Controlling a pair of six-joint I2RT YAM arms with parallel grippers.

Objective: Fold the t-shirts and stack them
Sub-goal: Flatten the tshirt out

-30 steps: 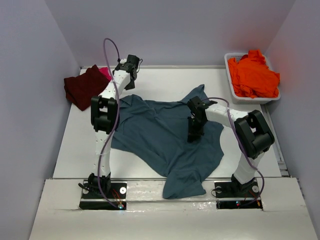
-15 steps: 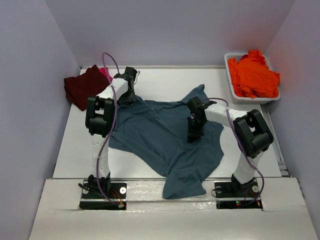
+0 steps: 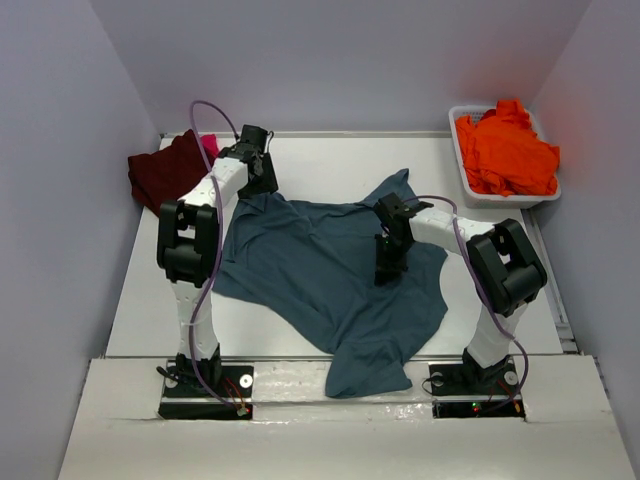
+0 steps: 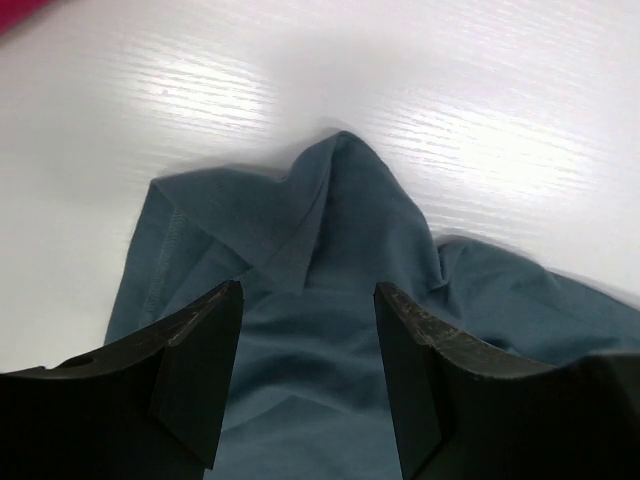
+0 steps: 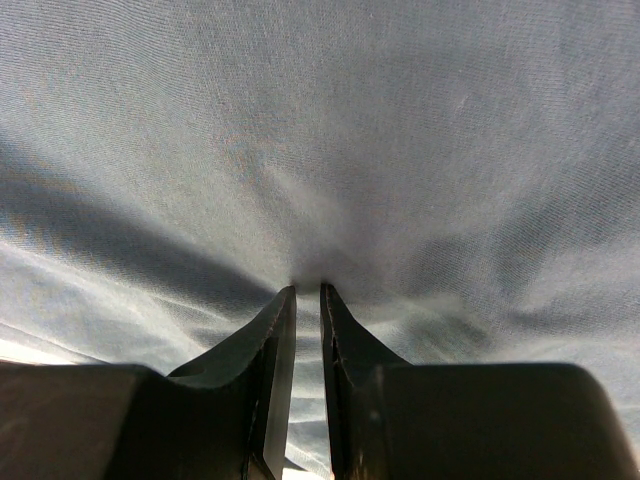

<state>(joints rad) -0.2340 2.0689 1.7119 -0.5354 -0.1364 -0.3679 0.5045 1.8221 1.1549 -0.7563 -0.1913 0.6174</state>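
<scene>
Slate-blue t-shirt (image 3: 330,280): lies open and creased across the middle of the bench (image 3: 320,160). No fold is made in it, and its near end reaches over the near edge.

Maroon t-shirt (image 3: 160,175): a compact heap at the far left corner. It appears to be the start of the stack.

Pink t-shirt (image 3: 210,145): a sliver showing just behind the maroon one.

Orange t-shirt (image 3: 505,150): crumpled in the white tub (image 3: 500,198) at the far right, not yet handled.

Left end effector (image 4: 307,290): jaws apart, empty, poised over the peaked far-left corner of the slate-blue cloth.

Right end effector (image 5: 307,290): jaws drawn nearly together but empty, just over the same shirt near its middle right, with puckers running to the tips.

Progress, as judged: early to middle. One shirt is being arranged, one waits in the tub, and at most two are stacked.

Not made out:
- how neatly the maroon and pink pieces are folded
- most of the pink piece, which is hidden
- whether the tub holds more than one garment
- how many layers lie under the right jaws
</scene>
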